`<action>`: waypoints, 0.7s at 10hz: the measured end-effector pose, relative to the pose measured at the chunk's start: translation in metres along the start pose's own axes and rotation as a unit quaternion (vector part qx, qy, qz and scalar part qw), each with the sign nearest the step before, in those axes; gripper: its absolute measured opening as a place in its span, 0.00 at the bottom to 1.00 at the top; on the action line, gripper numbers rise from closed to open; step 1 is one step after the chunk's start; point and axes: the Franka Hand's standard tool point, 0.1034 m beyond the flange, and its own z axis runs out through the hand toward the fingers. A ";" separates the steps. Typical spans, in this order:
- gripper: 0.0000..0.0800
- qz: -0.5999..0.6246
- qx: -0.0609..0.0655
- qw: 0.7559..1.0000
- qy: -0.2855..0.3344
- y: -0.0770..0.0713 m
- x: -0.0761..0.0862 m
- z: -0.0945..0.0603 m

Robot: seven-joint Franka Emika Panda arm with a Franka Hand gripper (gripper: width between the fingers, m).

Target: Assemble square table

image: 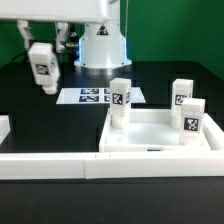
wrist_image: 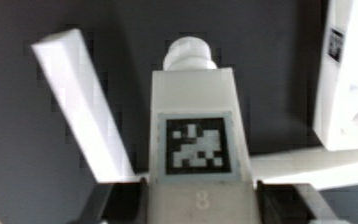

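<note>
Black tabletop fills the scene, with a green backdrop behind the arm's white base (image: 100, 45). On it, toward the near right of the exterior view, lies the square table's top (image: 160, 135) — a white slab with a raised rim, lying flat. Three legs already stand upright at its corners: one at the far left corner (image: 120, 101), one at the far right corner (image: 181, 95), one at the near right corner (image: 192, 122), each showing a black-and-white tag. Whether they are screwed fully home cannot be told from here. The near left corner looks bare.

The fourth leg (wrist_image: 195, 130) is in the air at the far left of the exterior view, well apart from the slab. The gripper (image: 44, 68) carries it; in the wrist view the jaws pinch the leg at its tagged body, its rounded peg end pointing away from the camera.

So the job seems about three parts done — what is left is bringing this leg over to the empty corner socket and seating it.

Farther out, the marker board (image: 92, 96) lies flat just beyond the slab, and a long white border rail (image: 60, 166) runs across the near edge.
</note>
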 end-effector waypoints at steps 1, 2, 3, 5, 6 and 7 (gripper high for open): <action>0.36 -0.004 -0.002 0.999 0.033 -0.015 0.014 0.002; 0.36 0.012 0.001 0.998 0.055 -0.033 0.028 0.001; 0.36 0.022 0.008 0.995 0.097 -0.049 0.038 -0.003; 0.36 0.014 0.005 0.995 0.099 -0.047 0.034 0.000; 0.36 0.013 0.005 0.995 0.099 -0.047 0.034 0.000; 0.36 0.013 0.005 0.995 0.099 -0.047 0.034 0.000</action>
